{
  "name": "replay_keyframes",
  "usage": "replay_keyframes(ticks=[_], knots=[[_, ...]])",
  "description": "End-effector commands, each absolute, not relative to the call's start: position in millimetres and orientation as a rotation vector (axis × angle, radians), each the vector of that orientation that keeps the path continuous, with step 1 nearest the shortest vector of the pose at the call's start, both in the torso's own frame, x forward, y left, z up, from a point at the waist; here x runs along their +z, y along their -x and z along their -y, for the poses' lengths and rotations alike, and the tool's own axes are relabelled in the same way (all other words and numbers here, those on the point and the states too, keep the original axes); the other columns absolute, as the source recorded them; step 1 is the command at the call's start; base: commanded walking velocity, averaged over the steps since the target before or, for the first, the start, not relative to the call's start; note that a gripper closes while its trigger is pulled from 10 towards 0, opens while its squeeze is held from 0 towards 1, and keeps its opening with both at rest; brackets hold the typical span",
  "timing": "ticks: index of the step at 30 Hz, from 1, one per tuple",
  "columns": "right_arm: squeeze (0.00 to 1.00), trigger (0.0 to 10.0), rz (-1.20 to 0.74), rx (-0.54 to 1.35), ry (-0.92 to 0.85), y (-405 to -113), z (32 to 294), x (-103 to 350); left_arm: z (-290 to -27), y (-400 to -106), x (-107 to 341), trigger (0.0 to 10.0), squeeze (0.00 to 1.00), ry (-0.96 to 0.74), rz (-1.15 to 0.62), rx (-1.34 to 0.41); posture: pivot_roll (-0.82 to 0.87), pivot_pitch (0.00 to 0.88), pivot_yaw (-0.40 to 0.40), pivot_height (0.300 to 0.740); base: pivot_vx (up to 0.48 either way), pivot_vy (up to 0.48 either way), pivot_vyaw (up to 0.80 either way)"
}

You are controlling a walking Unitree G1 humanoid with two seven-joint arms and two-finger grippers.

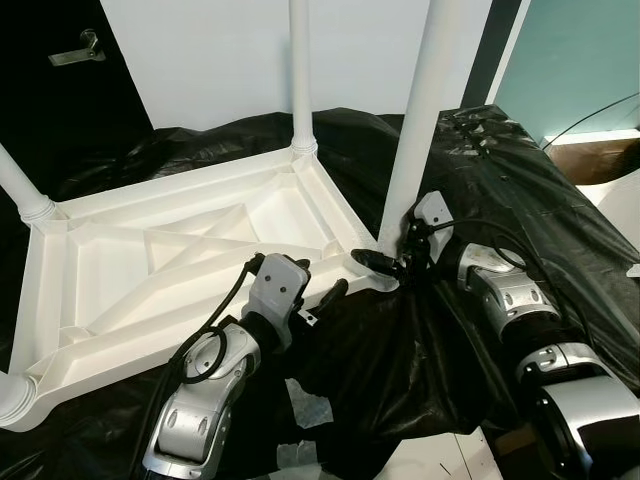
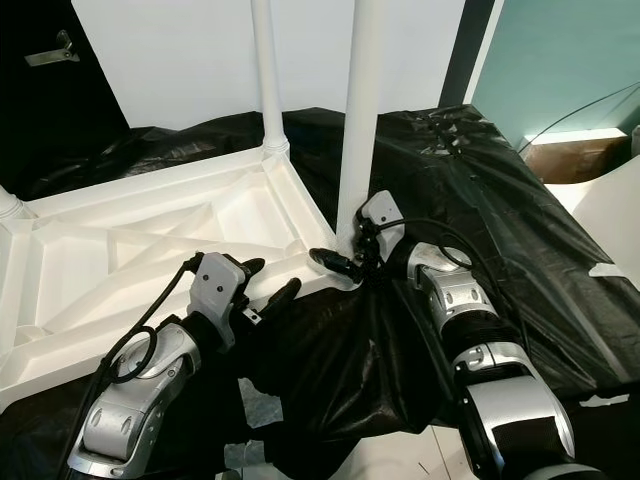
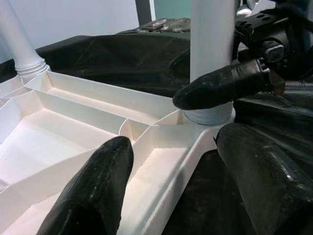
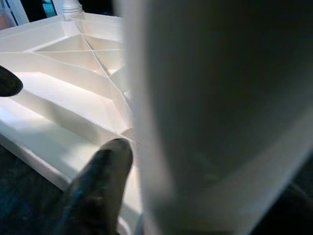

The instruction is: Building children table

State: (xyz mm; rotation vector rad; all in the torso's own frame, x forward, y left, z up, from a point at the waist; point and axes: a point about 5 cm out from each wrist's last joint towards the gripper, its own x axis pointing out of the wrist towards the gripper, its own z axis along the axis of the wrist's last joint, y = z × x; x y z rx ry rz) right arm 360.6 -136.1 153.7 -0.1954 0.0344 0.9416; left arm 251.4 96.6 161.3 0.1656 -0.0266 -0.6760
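The white plastic table top [image 1: 180, 250] lies upside down on a black sheet. A leg stands upright at its far corner [image 1: 300, 70], and another at its left corner [image 1: 20, 185]. At the near right corner stands a third leg [image 1: 415, 130], in its socket [image 3: 208, 115]. My right gripper [image 1: 392, 252] is open around the base of this leg; one finger [image 3: 220, 85] is in front of it, and the leg [image 4: 210, 112] sits between both fingers. My left gripper [image 2: 268, 280] is open, its fingers [image 3: 98, 191] astride the table's near rim close to that corner.
A crinkled black sheet [image 1: 520, 200] covers the ground around the table. A fourth leg's base [image 1: 12, 400] shows at the near left corner. Behind are a white wall, a dark door with a handle [image 1: 75, 50], a teal wall and a brown board [image 1: 600, 160] at right.
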Motion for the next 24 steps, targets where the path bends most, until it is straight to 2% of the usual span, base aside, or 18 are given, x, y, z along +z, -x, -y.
replay_keyframes(ticks=[1, 6, 7, 9, 10, 15, 17, 24], knots=[[0.00, 0.0, -0.074, 0.991, 0.196, -358, 130, 145, -98, -252, 159, 10.0, 0.00, -0.167, 0.019, -0.651, 0.11, 0.011, -0.027, 0.740, 0.000, 0.000, 0.00], [0.00, 0.0, -0.092, 0.952, 0.190, -359, 135, 142, -100, -251, 159, 10.0, 0.00, -0.166, 0.016, -0.646, 0.11, 0.016, -0.032, 0.740, 0.000, 0.000, 0.00], [0.00, 1.2, -0.103, 0.910, 0.199, -361, 138, 141, -100, -251, 159, 10.0, 0.00, -0.165, 0.015, -0.644, 0.11, 0.020, -0.034, 0.740, 0.000, 0.000, 0.00], [0.00, 1.2, -0.111, 0.882, 0.205, -362, 140, 141, -100, -251, 159, 10.0, 0.00, -0.164, 0.015, -0.642, 0.10, 0.021, -0.034, 0.740, 0.000, 0.000, 0.00], [0.00, 10.0, -0.114, 0.837, 0.193, -363, 141, 140, -100, -251, 159, 10.0, 0.00, -0.163, 0.014, -0.640, 0.10, 0.025, -0.038, 0.740, 0.000, 0.000, 0.00], [0.00, 10.0, -0.112, 0.768, 0.165, -363, 139, 138, -99, -250, 158, 10.0, 0.00, -0.159, 0.012, -0.638, 0.10, 0.032, -0.039, 0.740, 0.000, 0.000, 0.00], [0.00, 10.0, -0.129, 0.645, 0.097, -360, 132, 131, -96, -249, 157, 10.0, 0.00, -0.151, 0.011, -0.641, 0.10, 0.040, -0.044, 0.740, 0.000, 0.000, 0.00], [0.00, 10.0, -0.129, 0.471, 0.029, -350, 118, 123, -93, -247, 157, 10.0, 0.00, -0.131, 0.009, -0.640, 0.10, 0.044, -0.042, 0.740, 0.000, 0.000, 0.00]])
